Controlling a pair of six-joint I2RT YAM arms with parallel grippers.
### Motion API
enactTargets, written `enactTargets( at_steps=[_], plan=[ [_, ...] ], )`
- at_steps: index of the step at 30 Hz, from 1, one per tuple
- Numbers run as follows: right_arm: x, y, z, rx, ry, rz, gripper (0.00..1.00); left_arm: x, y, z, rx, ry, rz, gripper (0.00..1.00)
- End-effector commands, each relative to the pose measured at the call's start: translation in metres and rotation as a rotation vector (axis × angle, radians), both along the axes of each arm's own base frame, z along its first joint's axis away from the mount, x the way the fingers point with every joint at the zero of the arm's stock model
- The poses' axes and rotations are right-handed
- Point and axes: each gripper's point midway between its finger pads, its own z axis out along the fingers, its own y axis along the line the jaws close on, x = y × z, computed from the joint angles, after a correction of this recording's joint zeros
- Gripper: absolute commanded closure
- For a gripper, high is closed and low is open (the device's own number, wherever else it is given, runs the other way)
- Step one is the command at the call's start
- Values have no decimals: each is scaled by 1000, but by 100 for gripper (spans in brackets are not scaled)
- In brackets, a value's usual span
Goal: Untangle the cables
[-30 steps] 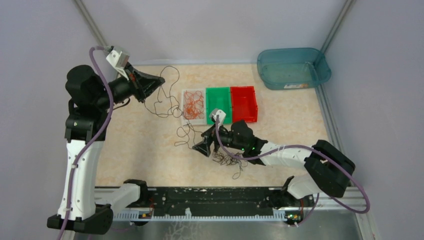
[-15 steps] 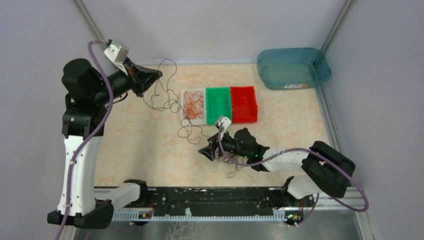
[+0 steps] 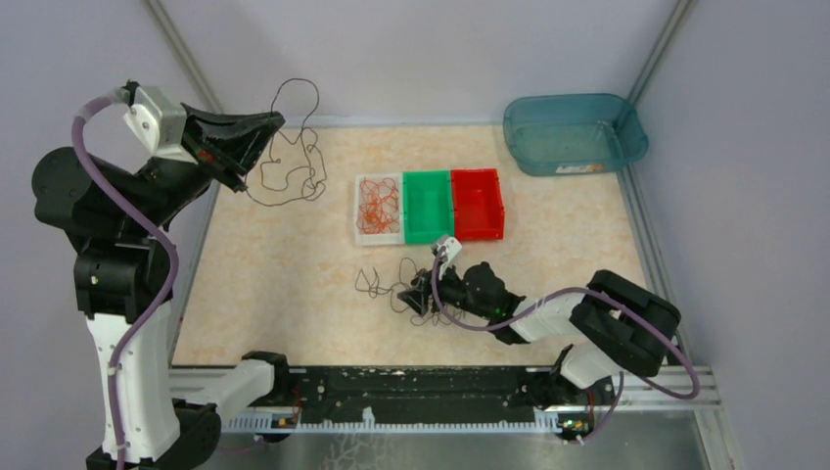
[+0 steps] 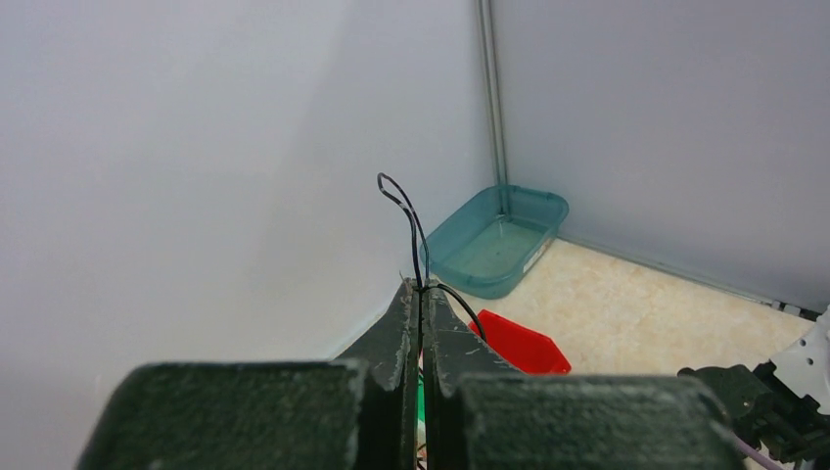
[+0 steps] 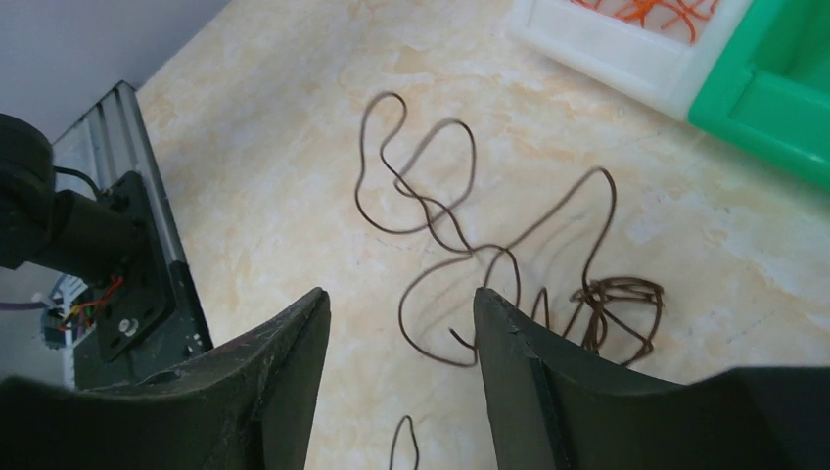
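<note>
My left gripper point(image 3: 277, 118) is raised high at the far left and shut on a thin dark cable point(image 3: 292, 168), which hangs in curly loops in the air. In the left wrist view its jaws point(image 4: 422, 287) pinch the dark cable point(image 4: 405, 208), and a loop sticks up past the tips. A brown cable point(image 3: 380, 285) lies curled on the table. My right gripper point(image 3: 415, 298) sits low beside it. In the right wrist view that gripper point(image 5: 401, 296) stands open over the brown cable point(image 5: 445, 242), with a small brown tangle point(image 5: 619, 305) just to the right. Orange-red cables point(image 3: 377, 207) fill a white tray.
The white tray point(image 3: 359, 232), a green bin point(image 3: 428, 204) and a red bin point(image 3: 478, 202) stand in a row at mid-table. A teal tub point(image 3: 573, 132) sits in the far right corner. Walls close in the table, and a black rail point(image 3: 411, 384) runs along the near edge.
My left arm has swung up and to the left, lifting the dark cable clear of the table and tray. My right gripper has drawn nearer and lower over the brown cable, its jaws narrower.
</note>
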Motion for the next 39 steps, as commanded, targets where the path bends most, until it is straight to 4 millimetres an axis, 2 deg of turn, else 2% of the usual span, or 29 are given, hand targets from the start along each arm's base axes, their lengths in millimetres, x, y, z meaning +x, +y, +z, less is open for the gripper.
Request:
enactTargets(
  at_steps=[1,5,7,10,14,17,21,25,34,39],
  plan=[
    [1,-5,-2,47,6,-45,44,-5,0,18,4,-77,-5,100],
    [-4,-19,-1,64,8,-70,45,-9,-3,30,5,-122,-28,100],
    [-10,-25,12,95,-11,-63,45,-11,-8,28,18,-116,-70,100],
    [-23,-28,47,143,-51,-4,40,-13,-19,15,34,-94,-157,100],
    [-33,-37,111,177,-147,31,27,-9,-30,-2,23,-59,-247,100],
    [-28,-49,146,173,-206,-17,21,7,-35,-15,6,-8,-276,100],
    [-14,-64,178,175,-225,-119,19,37,-42,-46,-14,78,-296,100],
    [4,-76,187,170,-214,-228,19,73,-58,-84,-17,182,-319,100],
    [34,-103,188,154,-205,-428,20,142,-132,-168,63,340,-384,100],
    [48,-120,187,102,-183,-537,20,198,-146,-217,83,426,-238,100]
  ],
)
